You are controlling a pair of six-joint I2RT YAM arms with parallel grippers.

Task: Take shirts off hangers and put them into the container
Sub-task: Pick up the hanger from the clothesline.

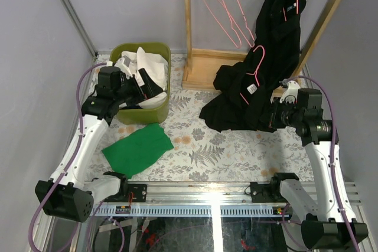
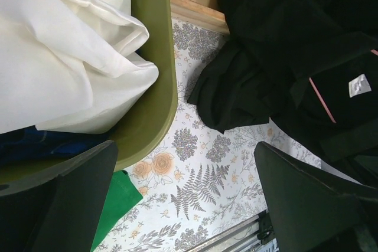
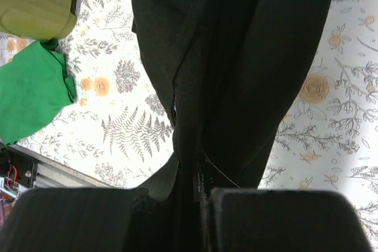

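Right jaws pinch the black shirt (image 1: pixel 233 104) — best drag it toward nine o'clock, clear of its pink hanger (image 2: pixel 322 100), to wide-open left jaws over the container (image 1: pixel 147 114).

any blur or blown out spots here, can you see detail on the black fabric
Top external: blown-out glare on the metal rail, sharp, but the black collared fabric shirt shows few folds. Left wrist: the plain white fabric shirt in the olive-green plastic basket looks nearly washed out; the left gripper has dark, blurred fingers. Right wrist: that shirt, pinched in the right gripper, is soft; the floral tablecloth is crisp.
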